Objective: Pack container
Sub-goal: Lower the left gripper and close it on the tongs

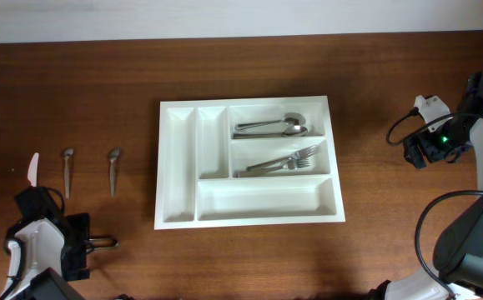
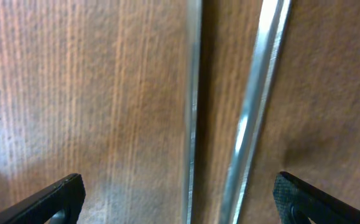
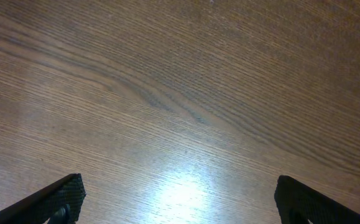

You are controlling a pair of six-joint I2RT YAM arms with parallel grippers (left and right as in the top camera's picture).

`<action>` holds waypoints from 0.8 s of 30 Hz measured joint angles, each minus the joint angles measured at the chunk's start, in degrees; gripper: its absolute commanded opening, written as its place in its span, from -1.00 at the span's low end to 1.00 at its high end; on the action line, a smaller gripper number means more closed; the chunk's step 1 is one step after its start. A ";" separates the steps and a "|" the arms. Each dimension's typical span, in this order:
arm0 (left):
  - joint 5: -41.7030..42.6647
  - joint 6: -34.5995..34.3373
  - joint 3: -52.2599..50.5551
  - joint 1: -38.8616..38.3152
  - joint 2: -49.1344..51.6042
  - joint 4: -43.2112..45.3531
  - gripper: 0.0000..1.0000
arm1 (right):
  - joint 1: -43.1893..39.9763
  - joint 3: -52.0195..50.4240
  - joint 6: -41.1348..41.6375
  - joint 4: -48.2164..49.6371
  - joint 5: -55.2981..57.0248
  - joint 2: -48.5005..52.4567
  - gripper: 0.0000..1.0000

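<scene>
Squarely in the middle of the wooden table (image 1: 374, 250), the white cutlery tray (image 1: 178, 167) is lying flat. Its two narrow upright compartments are sitting toward the table's left edge and its three wide ones toward the right edge. Spoons (image 1: 273, 127) are lying in the wide compartment nearest the far edge. Forks (image 1: 284, 162) are resting in the wide compartment next to it, tines pointing toward the right edge.

Well apart from the tray, near the left edge, two loose spoons (image 1: 67, 171) (image 1: 113, 169) are lying side by side on the bare wood. A white knife-shaped piece (image 1: 32, 169) is lying just beyond them, closest to that edge.

By the near left corner, the left gripper (image 2: 180, 202) is hanging low over the table with its jaws spread wide and grasping nothing. Its black fingertips (image 2: 58, 198) are showing only at the bottom corners of the wrist view. Between them, two shiny metal strips (image 2: 254, 112) are running lengthwise across the wood, too blurred to name.

Near the right edge, the right gripper (image 3: 180, 202) is hovering over plain wood grain, its jaws likewise released and holding nothing.
</scene>
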 measured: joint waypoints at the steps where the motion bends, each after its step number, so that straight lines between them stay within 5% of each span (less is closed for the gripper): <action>1: 0.00 0.02 0.00 0.00 0.00 0.44 0.99 | 0.00 0.00 0.00 0.00 -0.02 0.00 0.98; 24: 5.33 0.13 0.00 0.00 3.06 2.75 0.98 | 0.00 0.00 -0.02 0.00 -0.02 0.00 0.98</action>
